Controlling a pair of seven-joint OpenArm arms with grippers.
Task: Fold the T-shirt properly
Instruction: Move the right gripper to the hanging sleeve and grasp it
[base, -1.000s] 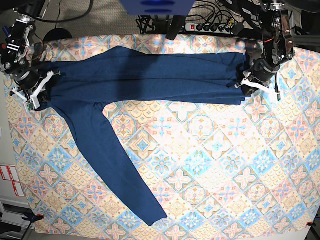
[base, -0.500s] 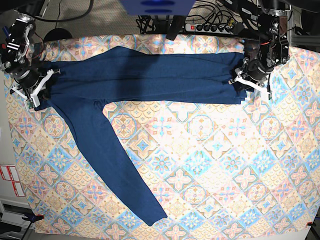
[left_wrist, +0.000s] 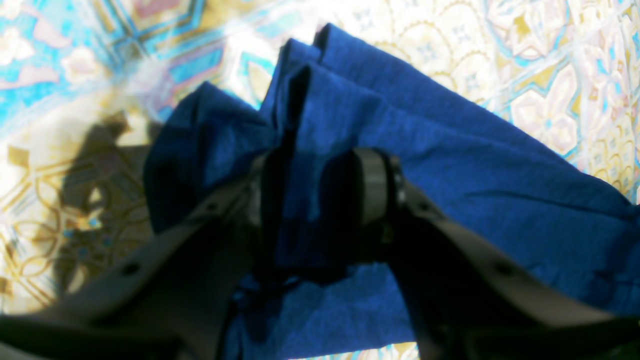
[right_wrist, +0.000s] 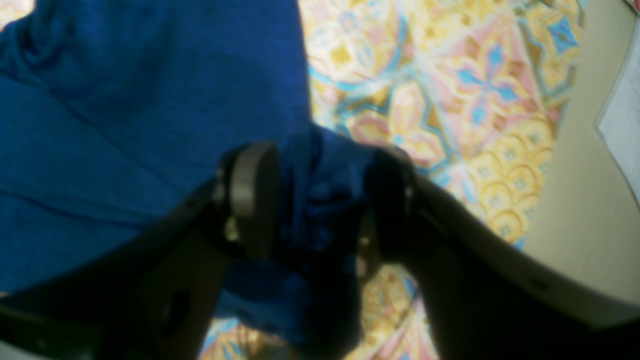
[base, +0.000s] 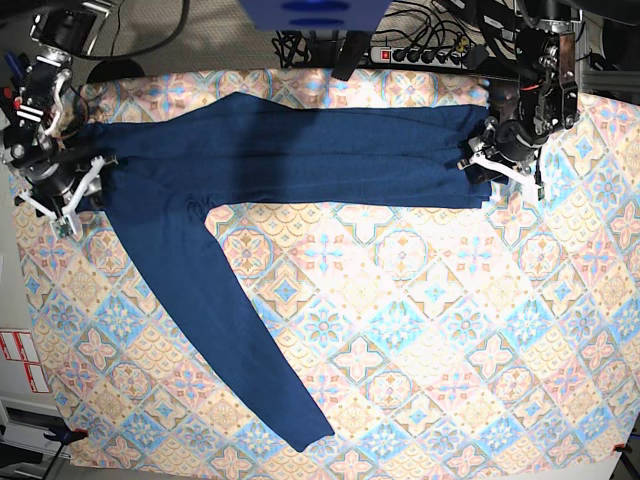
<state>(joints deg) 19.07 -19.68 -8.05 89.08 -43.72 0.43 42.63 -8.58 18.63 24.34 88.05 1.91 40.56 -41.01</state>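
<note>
The navy-blue T-shirt (base: 300, 150) lies folded into a long band across the far side of the table, with one sleeve (base: 230, 320) running down toward the front left. My left gripper (base: 497, 160) is partly open at the bunched right end of the shirt (left_wrist: 400, 165); its fingers (left_wrist: 372, 185) are around several layers. My right gripper (base: 62, 195) is opening at the left end of the shirt (right_wrist: 100, 100), with a fold of cloth (right_wrist: 325, 200) between its pads (right_wrist: 252, 197).
The pastel tile-patterned tablecloth (base: 430, 330) covers the table. A power strip and cables (base: 425, 50) lie behind the far edge. The table's left edge and a white paper (right_wrist: 622, 115) are close to my right gripper.
My right gripper has shifted slightly left with the shirt's left end. My left gripper pulled its end a little left about a second ago and has since held still.
</note>
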